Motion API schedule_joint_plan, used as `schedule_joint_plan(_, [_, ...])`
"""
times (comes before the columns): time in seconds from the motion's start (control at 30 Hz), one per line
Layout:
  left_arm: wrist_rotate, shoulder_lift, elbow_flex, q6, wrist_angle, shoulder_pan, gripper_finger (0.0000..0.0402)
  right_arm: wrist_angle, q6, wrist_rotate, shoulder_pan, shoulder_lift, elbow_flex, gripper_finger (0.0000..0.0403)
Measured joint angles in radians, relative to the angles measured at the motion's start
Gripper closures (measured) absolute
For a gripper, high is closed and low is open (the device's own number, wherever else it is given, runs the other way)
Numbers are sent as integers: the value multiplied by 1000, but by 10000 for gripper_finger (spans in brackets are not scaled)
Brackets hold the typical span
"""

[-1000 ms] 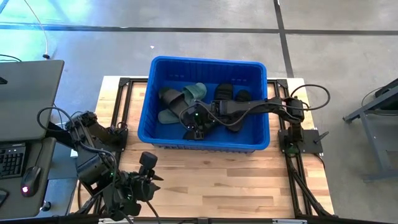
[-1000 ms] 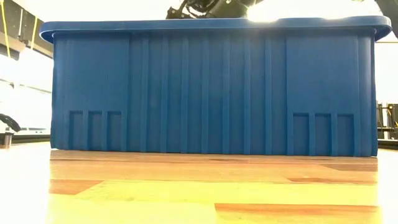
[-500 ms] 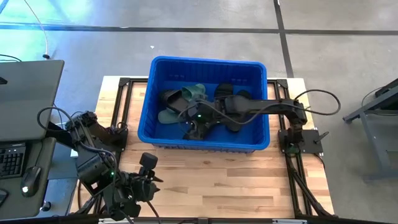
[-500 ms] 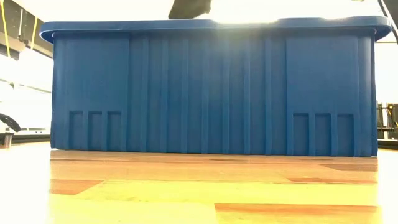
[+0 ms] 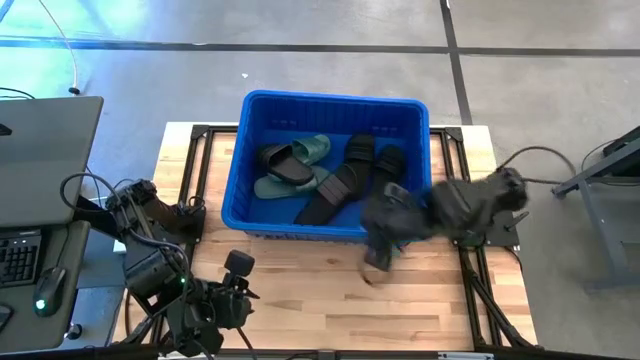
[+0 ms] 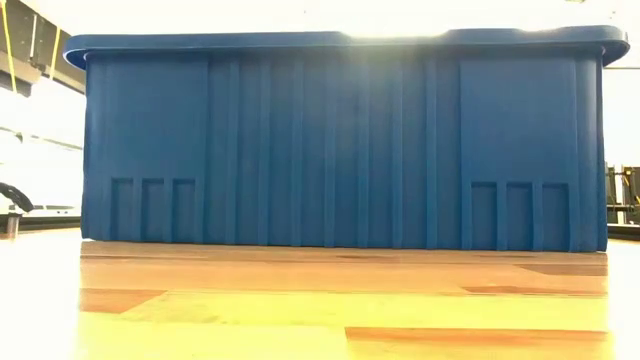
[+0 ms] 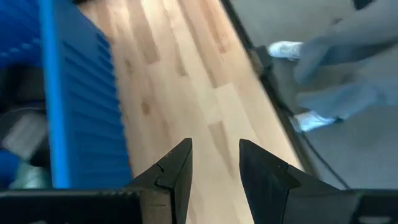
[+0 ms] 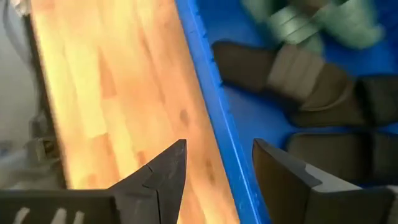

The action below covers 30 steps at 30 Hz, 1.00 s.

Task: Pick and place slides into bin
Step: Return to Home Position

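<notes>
We see the slides point(image 5: 330, 192), black and sage green, lying together on the floor of the bin point(image 5: 335, 97). The right gripper point(image 8: 217, 146) hangs above the table point(image 5: 300, 290) just outside the bin's near right corner, apart from the slides, its fingers spread and holding nothing. The left gripper point(image 7: 214, 146) waits by the table's near left edge, likewise parted and empty.
</notes>
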Motion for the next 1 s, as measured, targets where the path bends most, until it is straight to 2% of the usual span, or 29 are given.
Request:
schedule_joint_plan(0.07, [-38, -8, 0, 4, -4, 0, 286, 31, 81, 130, 115, -62, -102, 229])
schedule_joint_plan(0.13, [-45, -33, 0, 3, -22, -1, 286, 98, 141, 210, 231, -133, -212, 230])
schedule_joint_plan(0.27, [-102, -95, 0, 21, -40, -16, 286, 341, 197, 350, 435, -300, -464, 229])
schedule_joint_plan(0.43, [-134, -220, 0, 92, -85, -19, 286, 703, 116, 353, 582, -495, -782, 231])
schedule_joint_plan(0.6, [-143, -326, -59, 134, -70, -37, 286, 1112, -13, 327, 632, -665, -1128, 229])
schedule_joint_plan(0.7, [-148, -403, -164, 144, -1, -71, 286, 1373, -106, 290, 636, -744, -1322, 230])
schedule_joint_plan(0.77, [-169, -456, -275, 143, 107, -96, 286, 1509, -153, 230, 629, -779, -1437, 230])
schedule_joint_plan(0.9, [-187, -544, -581, 214, 467, -156, 286, 1772, -164, 108, 605, -807, -1622, 229])
schedule_joint_plan(1.0, [-122, -582, -791, 299, 736, -180, 286, 1906, -167, 78, 587, -806, -1725, 231])
